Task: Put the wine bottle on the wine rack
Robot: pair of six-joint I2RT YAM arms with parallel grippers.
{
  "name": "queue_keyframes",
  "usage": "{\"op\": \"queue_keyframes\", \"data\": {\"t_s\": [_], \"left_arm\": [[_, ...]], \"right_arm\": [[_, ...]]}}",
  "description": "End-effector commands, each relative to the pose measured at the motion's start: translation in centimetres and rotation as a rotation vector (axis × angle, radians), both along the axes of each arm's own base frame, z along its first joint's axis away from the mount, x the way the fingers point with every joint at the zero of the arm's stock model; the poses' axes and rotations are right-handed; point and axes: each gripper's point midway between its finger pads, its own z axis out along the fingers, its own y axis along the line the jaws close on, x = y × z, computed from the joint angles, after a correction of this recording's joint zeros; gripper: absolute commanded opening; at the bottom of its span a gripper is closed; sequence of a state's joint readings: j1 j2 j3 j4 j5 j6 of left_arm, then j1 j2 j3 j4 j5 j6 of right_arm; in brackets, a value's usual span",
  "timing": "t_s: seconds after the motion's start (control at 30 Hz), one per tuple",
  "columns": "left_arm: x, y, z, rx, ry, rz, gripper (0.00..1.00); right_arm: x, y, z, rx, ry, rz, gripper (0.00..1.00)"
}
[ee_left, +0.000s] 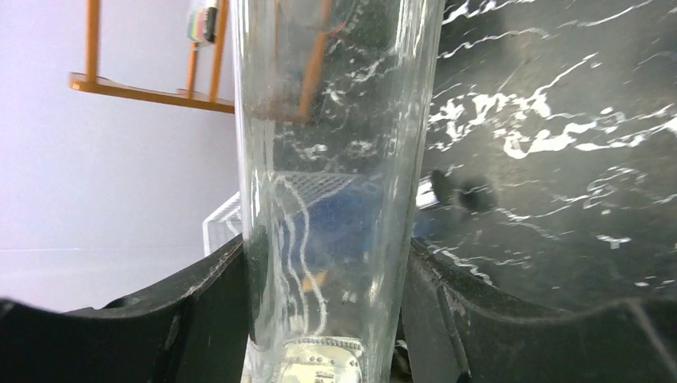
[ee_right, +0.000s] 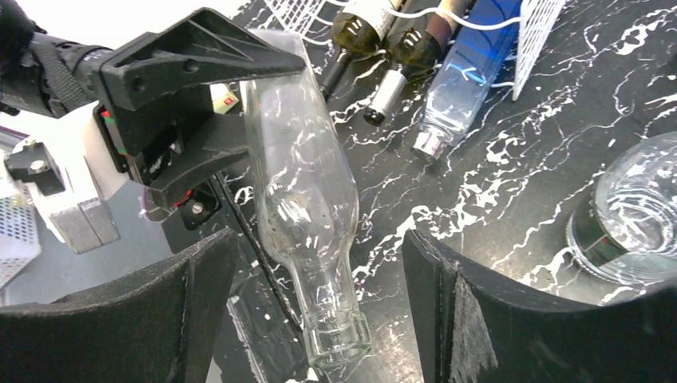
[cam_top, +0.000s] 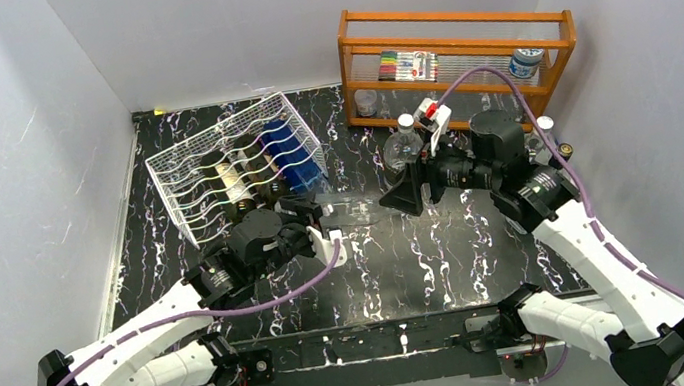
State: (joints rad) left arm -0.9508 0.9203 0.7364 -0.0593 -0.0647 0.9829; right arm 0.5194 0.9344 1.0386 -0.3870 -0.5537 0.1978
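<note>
View from my remote station, arms at the near edge of the black marbled tabletop (cam_top: 448, 259). The left gripper (ee_left: 323, 263) is clamped on the body of the clear glass wine bottle (ee_right: 299, 175), one finger pressed against each side of the glass, as its wrist view shows. The bottle lies nearly level between the two arms, base toward the left gripper and neck pointing at the right one. No part of it touches the tabletop. The right gripper (ee_right: 318, 239) is released: its fingers (ee_right: 199, 311) stand wide on either side of the bottle's neck and mouth, with a clear gap at each side. The bottle is not on the wine rack (cam_top: 175, 198), which sits at the rear left, just behind the left gripper. The white wire rack already cradles several bottles, among them dark ones (ee_right: 363, 24) and a blue one (ee_right: 471, 72), their necks pointing toward the arms. A round clear glass vessel (ee_right: 639, 215) stands beside the right gripper. An orange wooden shelf (cam_top: 457, 35) stands at the rear right, well apart from the rack.
</note>
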Motion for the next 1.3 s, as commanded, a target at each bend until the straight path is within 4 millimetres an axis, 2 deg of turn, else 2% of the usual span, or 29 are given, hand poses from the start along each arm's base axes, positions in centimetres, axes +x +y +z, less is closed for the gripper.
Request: {"op": "queue_keyframes", "data": {"t_s": [0.0,0.07,0.23,0.37,0.77,0.9,1.03,1.27], "left_arm": [[1.8,0.5,5.9,-0.001,-0.287,0.006,0.0],[2.0,0.5,6.6,0.017,-0.342,0.001,0.0],[2.1,0.4,6.8,0.066,-0.397,-0.023,0.0],[1.7,0.0,7.3,0.051,-0.405,-0.051,0.0],[1.0,-0.9,7.8,0.018,-0.402,-0.104,0.0],[0.8,-1.0,7.9,0.007,-0.393,-0.111,0.0],[0.8,-0.8,7.5,0.003,-0.373,-0.104,0.0],[0.7,-0.5,6.8,-0.004,-0.338,-0.091,0.0]], "right_arm": [[0.7,-0.2,1.7,-0.031,-0.084,-0.001,0.86],[0.7,0.2,1.7,-0.028,-0.078,0.023,0.86],[0.8,1.4,1.6,-0.012,-0.046,0.087,0.86],[-0.1,2.6,1.5,0.025,-0.014,0.163,0.87],[-1.5,5.9,-2.2,-0.005,0.084,0.232,0.88],[-1.7,6.5,-3.3,-0.028,0.099,0.235,0.85],[-1.9,6.8,-4.0,-0.037,0.11,0.237,0.73],[-2.1,6.9,-4.5,-0.06,0.106,0.23,0.28]]}}
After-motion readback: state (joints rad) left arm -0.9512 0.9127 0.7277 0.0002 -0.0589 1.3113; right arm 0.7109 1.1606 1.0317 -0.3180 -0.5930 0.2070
